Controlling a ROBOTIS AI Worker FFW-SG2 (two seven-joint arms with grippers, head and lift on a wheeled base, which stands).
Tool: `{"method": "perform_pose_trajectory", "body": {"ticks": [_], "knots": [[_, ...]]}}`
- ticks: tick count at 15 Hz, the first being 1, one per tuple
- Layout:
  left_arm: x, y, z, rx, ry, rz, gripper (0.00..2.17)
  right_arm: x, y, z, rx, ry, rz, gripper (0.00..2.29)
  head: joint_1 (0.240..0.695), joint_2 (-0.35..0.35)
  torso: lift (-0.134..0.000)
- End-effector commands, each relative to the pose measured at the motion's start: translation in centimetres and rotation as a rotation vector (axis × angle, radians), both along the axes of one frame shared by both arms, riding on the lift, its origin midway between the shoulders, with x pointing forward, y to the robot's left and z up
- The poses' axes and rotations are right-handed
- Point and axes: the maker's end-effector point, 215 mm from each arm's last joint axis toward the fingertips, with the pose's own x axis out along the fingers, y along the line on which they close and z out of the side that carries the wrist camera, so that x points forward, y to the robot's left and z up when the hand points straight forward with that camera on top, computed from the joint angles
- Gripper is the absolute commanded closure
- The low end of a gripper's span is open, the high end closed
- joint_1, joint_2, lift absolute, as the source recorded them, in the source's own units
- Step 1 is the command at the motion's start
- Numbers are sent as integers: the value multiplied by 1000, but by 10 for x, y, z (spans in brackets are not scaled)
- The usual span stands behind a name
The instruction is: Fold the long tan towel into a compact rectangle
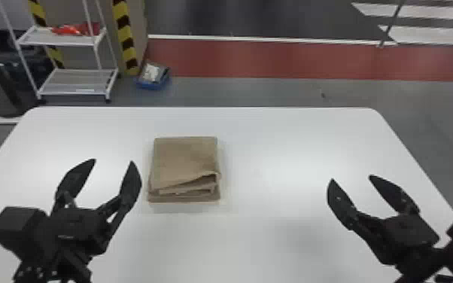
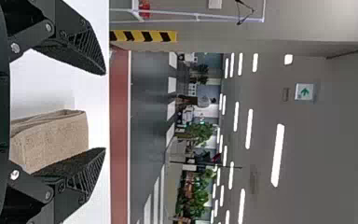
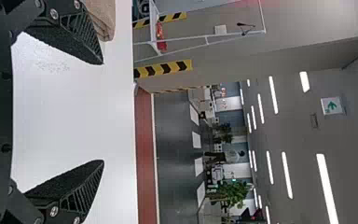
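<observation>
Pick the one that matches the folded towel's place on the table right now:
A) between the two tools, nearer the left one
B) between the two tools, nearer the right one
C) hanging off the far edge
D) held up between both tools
A: the towel lies on the table just beside the open left tool, with a wide gap to the open right tool.

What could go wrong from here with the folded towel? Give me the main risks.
The towel's top layer gapes at its near edge, so a fingertip could catch there and pull the fold open.

The left gripper hangs open just left of the towel; swinging inward, it might shove the stack askew.

The loose layers may shift over one another if either it or the right gripper presses down unevenly.
</observation>
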Motion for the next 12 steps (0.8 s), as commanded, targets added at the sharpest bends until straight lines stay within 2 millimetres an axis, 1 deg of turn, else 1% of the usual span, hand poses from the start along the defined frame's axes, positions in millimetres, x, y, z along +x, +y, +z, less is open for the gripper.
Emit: {"method": "perform_pose_trajectory", "body": {"ticks": [1, 3, 6, 8, 9, 12], "knots": [[-22, 7, 4, -9, -39, 12, 16, -9, -3, 2, 19, -9, -17, 66, 695, -63, -123], [-32, 9, 6, 2, -56, 14, 16, -12, -5, 9, 33, -29, -35, 83, 695, -61, -123], [-45, 16, 10, 10, -59, 25, 63, -18, -3, 14, 36, -40, -36, 87, 695, -60, -123], [-47, 21, 8, 19, -52, 31, 63, -23, 2, 17, 32, -61, -38, 87, 695, -51, -123], [-46, 22, 7, 21, -49, 32, 63, -25, 5, 15, 25, -61, -35, 87, 695, -47, -123], [-45, 23, 8, 29, -47, 31, 63, -27, 4, 17, 22, -72, -37, 87, 695, -32, -123]]}}
